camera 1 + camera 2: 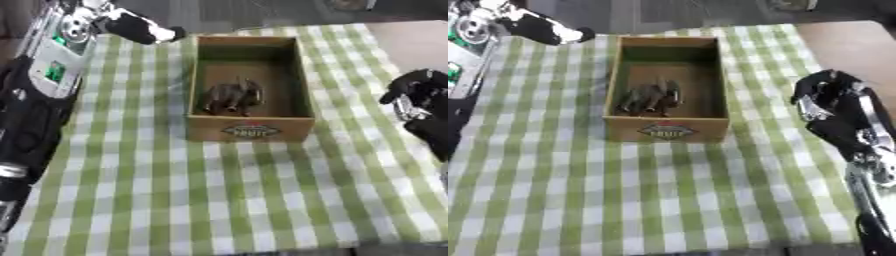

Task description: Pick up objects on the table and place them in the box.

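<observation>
An oval label [251,131], its writing reading "FRUIT", marks the front of the wooden box [250,120] on the green-checked table [210,200]. A dark brown animal figure [233,97] lies inside, well left of the right hand [826,100], fingers curled, holding nothing. The left hand [144,30], beyond the box's far-left corner, clasps a black-and-white object; its fingers' set is unclear.
</observation>
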### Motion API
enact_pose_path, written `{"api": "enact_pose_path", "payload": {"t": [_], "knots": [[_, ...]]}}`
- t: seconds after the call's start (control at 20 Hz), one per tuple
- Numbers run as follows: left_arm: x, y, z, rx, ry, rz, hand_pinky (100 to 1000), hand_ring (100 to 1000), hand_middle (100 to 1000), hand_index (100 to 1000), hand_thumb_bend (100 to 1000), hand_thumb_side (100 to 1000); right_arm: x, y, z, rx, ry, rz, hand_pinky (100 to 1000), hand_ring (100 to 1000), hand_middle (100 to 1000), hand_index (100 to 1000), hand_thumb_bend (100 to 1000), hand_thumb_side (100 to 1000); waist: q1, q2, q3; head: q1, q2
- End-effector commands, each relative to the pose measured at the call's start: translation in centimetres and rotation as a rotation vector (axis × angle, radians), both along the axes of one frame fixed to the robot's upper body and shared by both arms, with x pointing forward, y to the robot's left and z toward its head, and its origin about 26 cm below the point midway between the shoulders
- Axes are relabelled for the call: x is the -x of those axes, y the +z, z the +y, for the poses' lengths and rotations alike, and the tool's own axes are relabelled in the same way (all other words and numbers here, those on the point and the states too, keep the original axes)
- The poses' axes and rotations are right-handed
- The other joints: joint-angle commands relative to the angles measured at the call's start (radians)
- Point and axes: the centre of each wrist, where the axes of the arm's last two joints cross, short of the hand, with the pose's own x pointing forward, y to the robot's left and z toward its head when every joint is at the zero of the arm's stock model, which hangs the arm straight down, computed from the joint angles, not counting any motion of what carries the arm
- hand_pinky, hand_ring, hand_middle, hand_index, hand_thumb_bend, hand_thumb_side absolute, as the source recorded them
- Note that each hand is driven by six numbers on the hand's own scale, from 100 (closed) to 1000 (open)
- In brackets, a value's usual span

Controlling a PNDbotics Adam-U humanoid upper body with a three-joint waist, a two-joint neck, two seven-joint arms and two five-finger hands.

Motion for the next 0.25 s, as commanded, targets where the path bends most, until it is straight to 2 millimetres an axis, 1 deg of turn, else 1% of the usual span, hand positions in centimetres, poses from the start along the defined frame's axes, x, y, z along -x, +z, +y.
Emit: {"api": "enact_pose_path", "payload": {"t": [0.05, 0.1, 0.15, 0.2, 0.25], "knots": [[1.9, 1.6, 1.8, 0.138, 0.005, -0.088, 613, 557, 626, 725, 494, 182, 0.0, 0.7, -0.4, 0.004, -0.016, -0.024, 571, 519, 515, 578, 127, 190, -0.004, -0.019, 0.009, -0.008, 0.006], [2.4, 1.1, 2.2, 0.203, 0.003, -0.09, 600, 544, 612, 713, 397, 196, 0.0, 0.7, -0.5, 0.003, -0.019, -0.024, 571, 519, 515, 578, 128, 190, -0.004, -0.018, 0.015, -0.009, 0.007], [2.8, 0.6, 2.6, 0.268, -0.001, -0.091, 598, 543, 611, 711, 384, 201, 0.0, 0.7, -0.5, 0.001, -0.022, -0.024, 571, 519, 515, 578, 128, 191, -0.003, -0.018, 0.019, -0.01, 0.008], [3.1, 0.1, 3.0, 0.338, -0.003, -0.089, 592, 536, 601, 699, 298, 244, 0.0, 0.7, -0.5, 0.0, -0.023, -0.024, 572, 519, 516, 578, 132, 193, -0.003, -0.018, 0.024, -0.011, 0.01], [3.5, -0.5, 3.2, 0.409, -0.01, -0.084, 592, 536, 600, 698, 294, 248, 0.0, 0.7, -0.6, 0.0, -0.023, -0.025, 572, 519, 516, 579, 132, 193, -0.003, -0.017, 0.027, -0.012, 0.011]]}}
